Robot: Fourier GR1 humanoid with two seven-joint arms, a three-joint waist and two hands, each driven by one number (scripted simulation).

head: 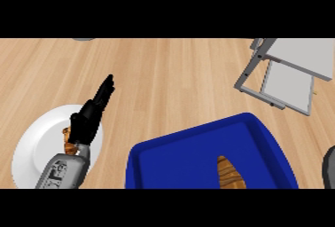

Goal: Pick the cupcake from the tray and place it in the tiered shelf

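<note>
Left hand (88,119): opened flat, nothing gripped, over white plate (29,146), 8 o'clock.
Cupcake (229,174): seated in blue tray (177,159), 5 o'clock.
Tiered shelf (288,75): set at 2 o'clock.

Left forearm (62,172): grey casing with dark marking, entering at the near left, angled toward the far side and slightly right.

Left hand (88,120): black, set in line with the forearm, seen mostly edge-on. Fingers (104,88) straight and held close together, uncurled, tips pointing far and a little right, tapering to a narrow point at the far end.

Right arm (329,165): small grey rounded sliver at the right edge, near side; too little showing to tell which part or what pose.
</note>
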